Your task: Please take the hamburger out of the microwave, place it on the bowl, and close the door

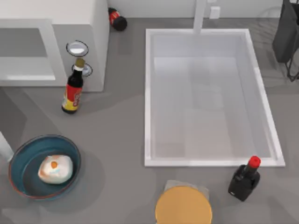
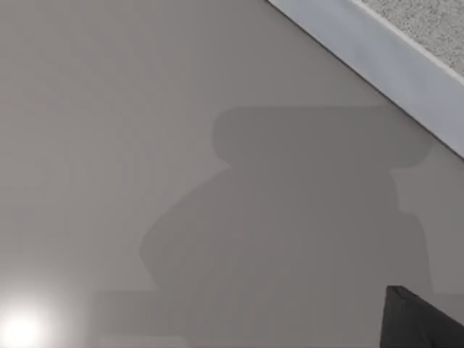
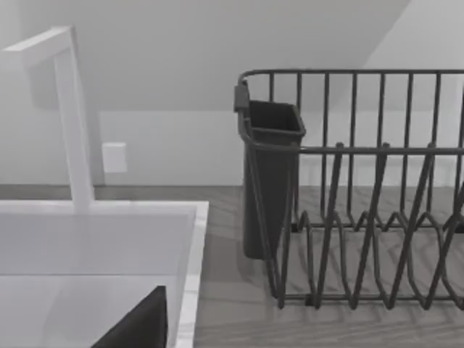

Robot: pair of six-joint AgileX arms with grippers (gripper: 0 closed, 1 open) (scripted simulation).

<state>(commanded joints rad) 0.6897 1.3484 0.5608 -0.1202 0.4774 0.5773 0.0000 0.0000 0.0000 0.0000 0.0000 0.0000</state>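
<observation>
The hamburger (image 1: pixel 55 169) lies inside the teal bowl (image 1: pixel 18 161) at the table's front left. The white microwave (image 1: pixel 88 18) stands at the back left, its front opening (image 1: pixel 25 44) showing the cavity and two dials (image 1: pixel 77 47) beside it. A white strip (image 1: pixel 4 147) at the left edge looks like the edge of the door standing open. In the left wrist view the door's white frame (image 2: pixel 362 40) and speckled window (image 2: pixel 428 22) stand close over the grey table, with a dark part of my left gripper (image 2: pixel 424 319) at the corner. A dark part of my right gripper (image 3: pixel 138 326) hangs over the sink.
A sauce bottle (image 1: pixel 72 91) stands just in front of the microwave's dials. A white sink (image 1: pixel 149 98) fills the middle right. A black red-capped bottle (image 1: pixel 244 178) and an orange disc (image 1: pixel 183 205) sit at the front. A dark dish rack (image 3: pixel 362 188) stands at the back right.
</observation>
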